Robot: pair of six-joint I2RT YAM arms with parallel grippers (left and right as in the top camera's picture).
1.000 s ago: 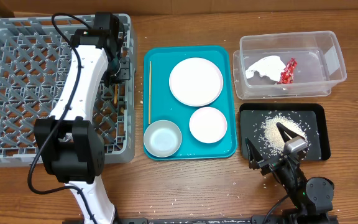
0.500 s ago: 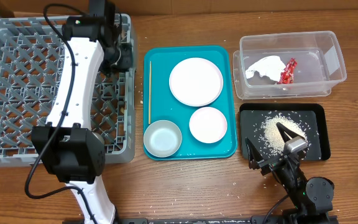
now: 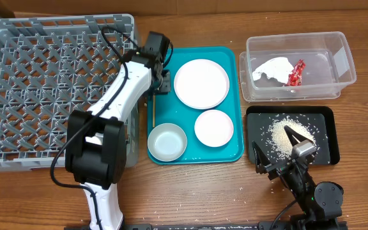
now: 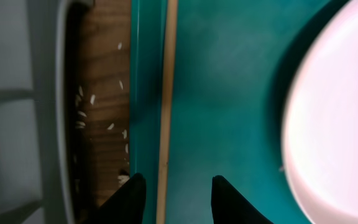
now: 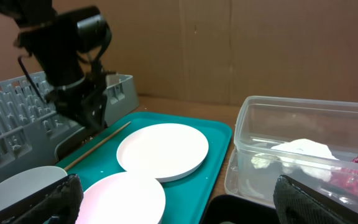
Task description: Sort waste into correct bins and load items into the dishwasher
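We list one chopstick (image 4: pixel 165 93) along the left edge of the teal tray (image 3: pixel 235 76), left jaws apart astride it, seemingly to lift it for the dish rack (image 3: pixel 37 96); right jaws idle, wide apart.

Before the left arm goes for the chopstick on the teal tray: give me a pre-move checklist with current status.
1. Left gripper jaws apart: ok.
2. Chopstick between its fingers: ok, but off-centre, nearer one finger.
3. Chopstick free of the plate: ok. It lies along the teal tray edge, apart from the plate.
4. Fingertips low enough to grip: not yet.
5. Right gripper out of the way: ok, open over the black tray.
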